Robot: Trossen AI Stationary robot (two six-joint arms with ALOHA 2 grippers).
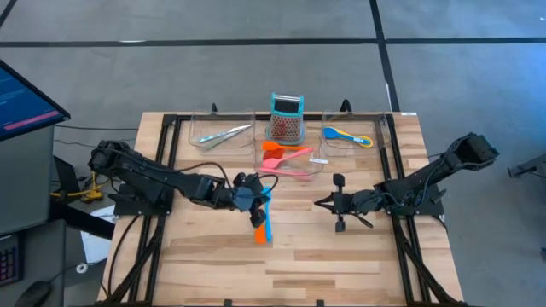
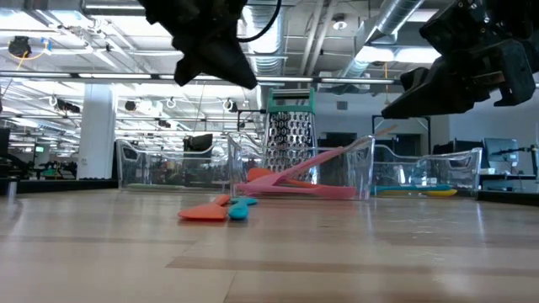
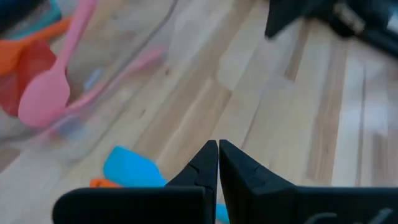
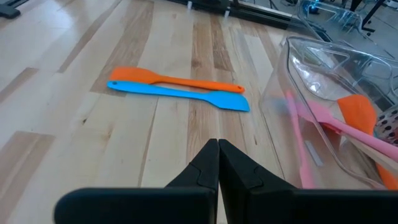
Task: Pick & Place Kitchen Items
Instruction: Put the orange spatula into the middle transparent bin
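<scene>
Two utensils lie loose on the wooden table (image 1: 341, 264), and those are what you have to deal with now. Working down in size: three clear trays sit along the far side, well beyond both sets of fingers, the middle tray (image 1: 314, 167) holding pink and orange spoons with the grater (image 1: 287, 118) standing behind it, the left tray (image 1: 189, 136) holding silvery tongs (image 1: 223, 135), the right tray (image 1: 382, 136) a blue and yellow utensil. Your left gripper (image 3: 218, 155) hovers with its fingers pressed together and empty; the blue spatula (image 4: 180, 93) and the orange spatula (image 4: 177, 79) lie side by side, touching, just beneath and beside those fingertips. Your right gripper (image 4: 218, 152) also hangs closed and empty, with the pair well ahead of its tips. You look to be at the approach for a pick, nothing grasped yet. Next you would need to spread the left fingers, descend over one handle, and take care not to drag its neighbour along.
</scene>
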